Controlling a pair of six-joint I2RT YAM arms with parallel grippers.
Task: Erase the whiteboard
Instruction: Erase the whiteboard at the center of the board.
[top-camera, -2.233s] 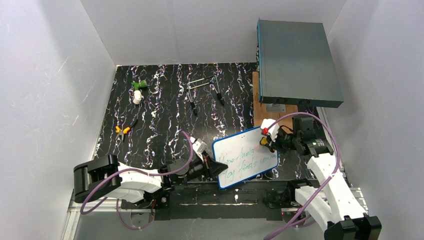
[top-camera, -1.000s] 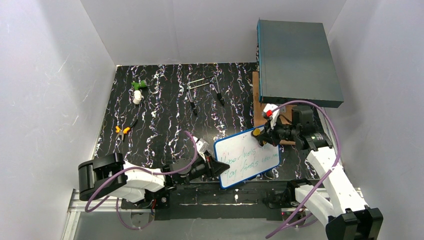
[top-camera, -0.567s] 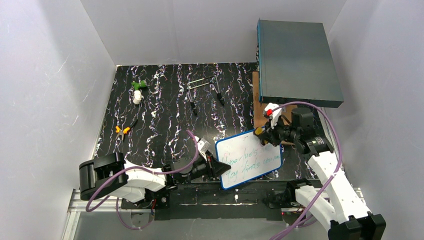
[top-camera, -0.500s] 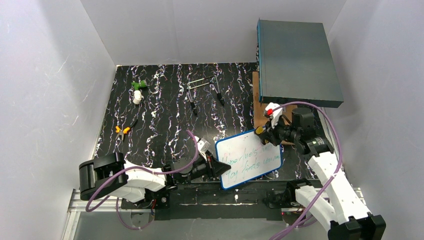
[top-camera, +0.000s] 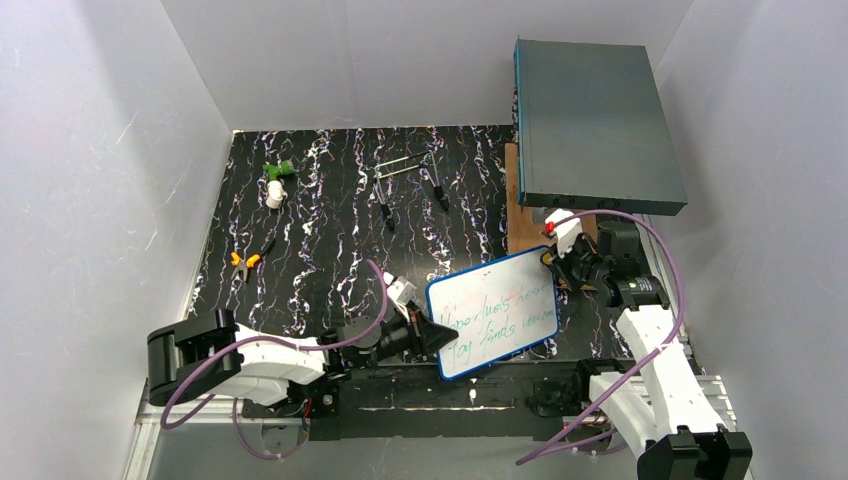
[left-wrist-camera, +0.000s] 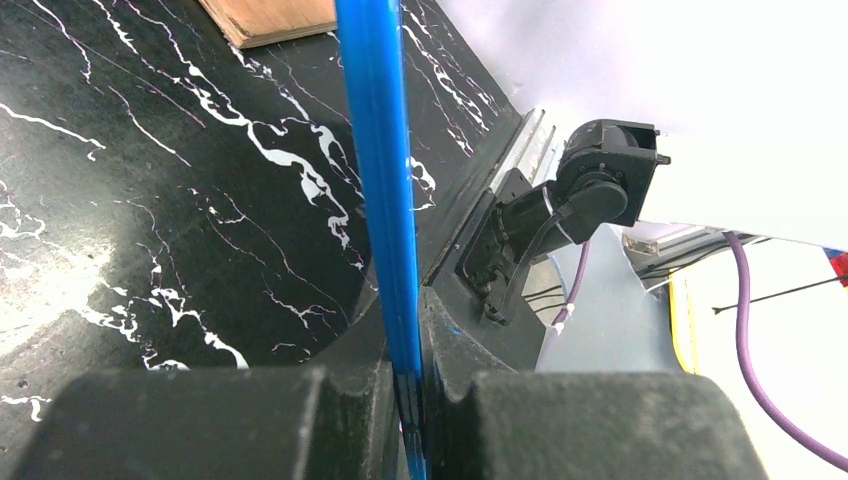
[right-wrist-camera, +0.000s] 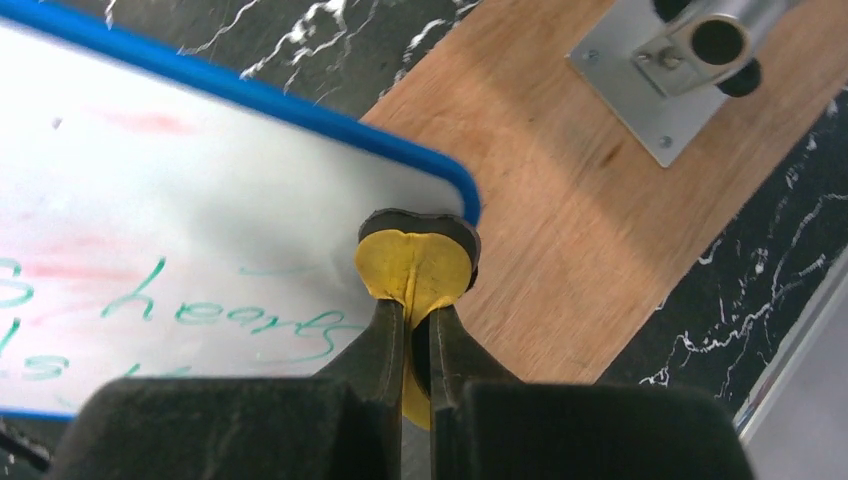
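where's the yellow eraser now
Right wrist view: the small round yellow eraser, clamped in the right pincer, sits at the corner of the blue-framed whiteboard nearest the wooden board.

Black tabletop (top-camera: 330, 250), white marble veining. Wooden board (top-camera: 517, 215) lies flat on it at the right rear. Left of the board is a metal-framed tool (top-camera: 440, 195) with two black handles. Its thin metal rods lie left of the board, a bit further back. Well left of the board, by the left edge, sits a small green-and-white object (top-camera: 275, 182). Orange-handled pliers (top-camera: 246, 260) lie well left of the board, nearer the front.
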